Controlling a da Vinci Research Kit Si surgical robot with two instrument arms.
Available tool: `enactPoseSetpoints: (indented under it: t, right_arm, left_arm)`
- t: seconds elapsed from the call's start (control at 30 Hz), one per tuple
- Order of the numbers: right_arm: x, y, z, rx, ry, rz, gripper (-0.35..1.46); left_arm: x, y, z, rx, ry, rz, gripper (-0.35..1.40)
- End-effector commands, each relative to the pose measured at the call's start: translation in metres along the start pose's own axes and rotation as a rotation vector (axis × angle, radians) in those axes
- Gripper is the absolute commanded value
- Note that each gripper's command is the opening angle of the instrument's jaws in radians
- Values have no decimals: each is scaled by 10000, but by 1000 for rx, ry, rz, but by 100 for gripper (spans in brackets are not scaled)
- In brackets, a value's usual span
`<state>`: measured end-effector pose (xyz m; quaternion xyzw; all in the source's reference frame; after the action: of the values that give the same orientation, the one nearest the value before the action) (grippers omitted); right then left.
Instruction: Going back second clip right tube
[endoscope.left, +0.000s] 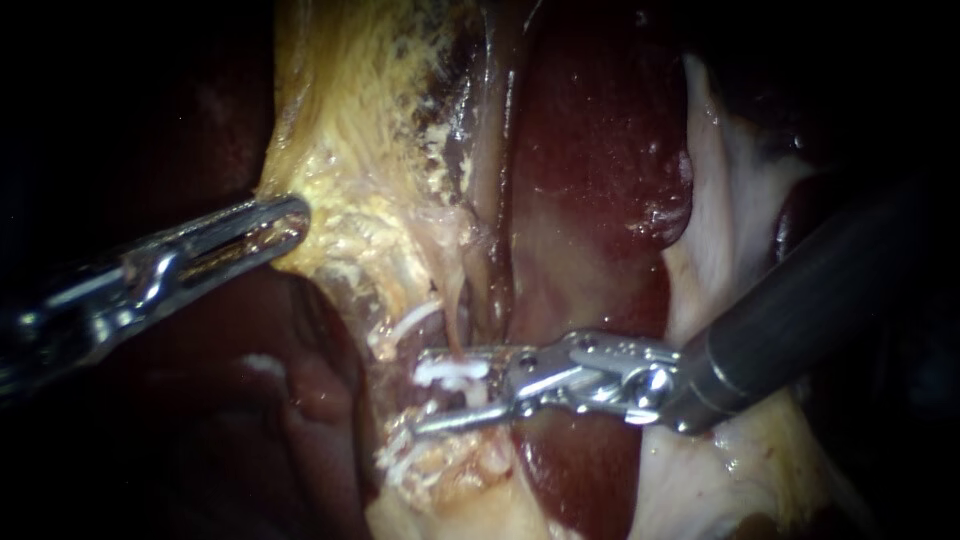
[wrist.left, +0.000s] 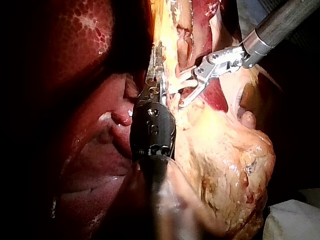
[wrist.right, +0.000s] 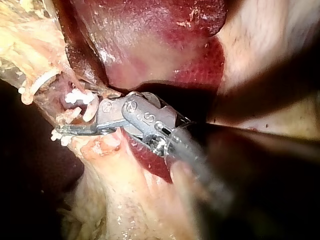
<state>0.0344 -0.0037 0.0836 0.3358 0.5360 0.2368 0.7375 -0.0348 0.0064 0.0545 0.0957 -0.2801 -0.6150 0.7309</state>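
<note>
My right instrument (endoscope.left: 432, 392) comes in from the right, its jaws open with a clear gap. A white clip (endoscope.left: 452, 372) sits on a thin pinkish tube (endoscope.left: 455, 315), just under the upper jaw. A second white clip (endoscope.left: 412, 322) lies slightly higher and to the left. The right wrist view shows the same open jaws (wrist.right: 75, 117) with the clip (wrist.right: 77, 97) beside them. My left instrument (endoscope.left: 285, 222) comes in from the left, its jaws shut on yellowish fatty tissue (endoscope.left: 350, 200), holding it to the left.
Dark red liver (endoscope.left: 590, 180) fills the middle and right behind the right instrument's jaws. Pale membrane (endoscope.left: 720, 200) lies above the right shaft. More white clip material (endoscope.left: 400, 462) shows below the jaws. In the left wrist view, the right instrument (wrist.left: 182, 92) is just to the right of the left one (wrist.left: 157, 65).
</note>
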Motion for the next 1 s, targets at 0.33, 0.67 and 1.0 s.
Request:
enactPoseSetpoints:
  t: [0.33,0.67,1.0]
  right_arm:
    - [42,15,-71,-63,47,-12,60]
    - [49,6,-117,-27,43,-56,60]
    - [81,-18,-156,9,33,-344,60]
  left_arm:
    - [0,0,0,0,-1,0,-35]
    - [0,0,0,0,-1,0,-35]
    - [1,1,0,-3,-2,0,-35]
